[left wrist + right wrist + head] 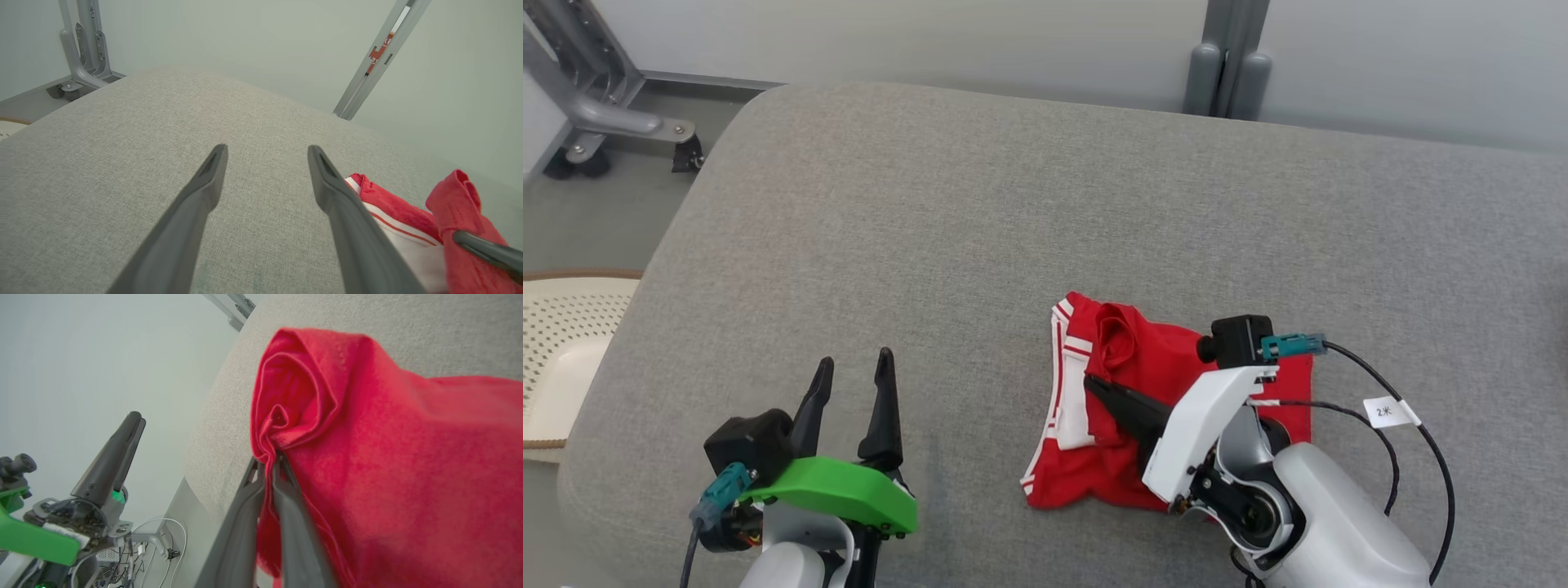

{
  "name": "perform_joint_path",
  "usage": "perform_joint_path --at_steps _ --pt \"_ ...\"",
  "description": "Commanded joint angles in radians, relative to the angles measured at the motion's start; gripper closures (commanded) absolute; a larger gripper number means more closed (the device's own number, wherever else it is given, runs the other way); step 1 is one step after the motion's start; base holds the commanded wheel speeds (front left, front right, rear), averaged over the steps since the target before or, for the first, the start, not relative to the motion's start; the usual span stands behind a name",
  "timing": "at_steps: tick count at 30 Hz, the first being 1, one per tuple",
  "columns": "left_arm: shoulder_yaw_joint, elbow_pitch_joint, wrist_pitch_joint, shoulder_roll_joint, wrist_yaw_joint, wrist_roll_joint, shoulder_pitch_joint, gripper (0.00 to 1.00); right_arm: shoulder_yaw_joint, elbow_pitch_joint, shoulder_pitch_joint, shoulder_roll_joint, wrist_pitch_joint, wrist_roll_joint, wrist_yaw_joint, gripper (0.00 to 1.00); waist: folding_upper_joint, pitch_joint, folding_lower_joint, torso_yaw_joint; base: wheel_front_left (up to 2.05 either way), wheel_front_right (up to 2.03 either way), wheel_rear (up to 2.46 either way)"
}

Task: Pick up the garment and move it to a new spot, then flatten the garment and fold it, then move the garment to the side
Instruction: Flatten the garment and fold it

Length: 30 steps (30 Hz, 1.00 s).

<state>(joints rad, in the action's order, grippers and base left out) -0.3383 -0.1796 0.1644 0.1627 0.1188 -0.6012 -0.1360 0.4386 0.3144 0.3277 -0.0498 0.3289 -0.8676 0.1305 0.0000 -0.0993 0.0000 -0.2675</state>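
A red garment (1127, 359) with white stripes lies partly folded on the grey cushion (931, 245), right of centre near the front. My right gripper (1094, 384) lies low over it, shut on a fold of the red fabric. The right wrist view shows that pinch up close: both fingers (245, 506) are pressed together with the garment (388, 457) bunched and lifted above them. Well left of the garment, my left gripper (854, 367) hovers over bare cushion, open and empty. In the left wrist view its fingers (204, 192) stand wide apart, with the garment (392, 208) at the lower right.
A white perforated basket (564, 343) sits off the cushion's left edge. A metal frame on casters (613, 114) stands at the back left, and a grey post (1225, 73) at the back. A black cable with a label tag (1388, 411) trails from my right wrist.
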Motion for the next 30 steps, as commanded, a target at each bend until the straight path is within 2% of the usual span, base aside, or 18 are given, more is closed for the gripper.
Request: perform_joint_path --at_steps 1,2,3,5,6,11,17,24,30 --pt "-0.002 -0.006 0.006 -0.003 -0.004 0.007 -0.018 0.00 0.010 0.034 0.029 -0.002 -0.020 -0.006 0.000 1.00 0.0000 0.002 0.0000 -0.020 0.00 0.00 0.00" --pt "-0.003 -0.008 0.008 -0.004 -0.004 0.006 -0.019 0.00 0.019 0.057 0.041 -0.002 -0.029 -0.013 0.000 1.00 0.0000 0.003 0.0000 -0.023 0.00 0.00 0.00" --pt "-0.005 -0.011 0.008 -0.006 -0.005 0.005 -0.018 0.00 0.030 0.084 0.054 -0.002 -0.041 -0.026 0.000 0.92 0.0000 0.004 0.0000 -0.026 0.00 0.00 0.00" --pt "-0.007 -0.017 0.011 -0.007 -0.005 0.004 -0.018 0.00 0.055 0.134 0.077 -0.002 -0.053 -0.038 0.000 0.47 0.0000 0.007 0.0000 -0.030 0.00 0.00 0.00" --pt "-0.008 -0.020 0.013 -0.007 -0.006 0.003 -0.018 0.00 0.067 0.150 0.089 -0.002 -0.058 -0.045 0.000 0.00 0.0000 0.008 0.0000 -0.031 0.00 0.00 0.00" --pt "-0.012 -0.030 0.016 -0.010 -0.007 -0.002 -0.015 0.00 0.115 0.209 0.130 -0.002 -0.125 -0.103 0.000 0.00 0.0000 0.013 0.0000 -0.030 0.00 0.00 0.00" --pt "-0.015 -0.034 0.022 -0.010 -0.006 -0.005 -0.014 0.00 0.110 0.236 0.176 -0.003 -0.229 -0.108 0.000 0.00 0.0000 0.012 0.0000 -0.010 0.00 0.00 0.00" --pt "-0.023 -0.030 0.027 -0.007 -0.007 0.002 -0.020 0.00 0.022 0.265 0.213 -0.029 -0.376 0.055 0.000 0.00 0.0000 0.012 0.0000 0.022 0.00 0.00 0.00" --pt "-0.038 -0.031 0.033 -0.003 0.000 0.023 -0.038 0.00 -0.100 0.231 0.156 -0.080 -0.489 0.231 0.000 0.00 0.0000 0.028 0.0000 0.061 0.00 0.00 0.00"
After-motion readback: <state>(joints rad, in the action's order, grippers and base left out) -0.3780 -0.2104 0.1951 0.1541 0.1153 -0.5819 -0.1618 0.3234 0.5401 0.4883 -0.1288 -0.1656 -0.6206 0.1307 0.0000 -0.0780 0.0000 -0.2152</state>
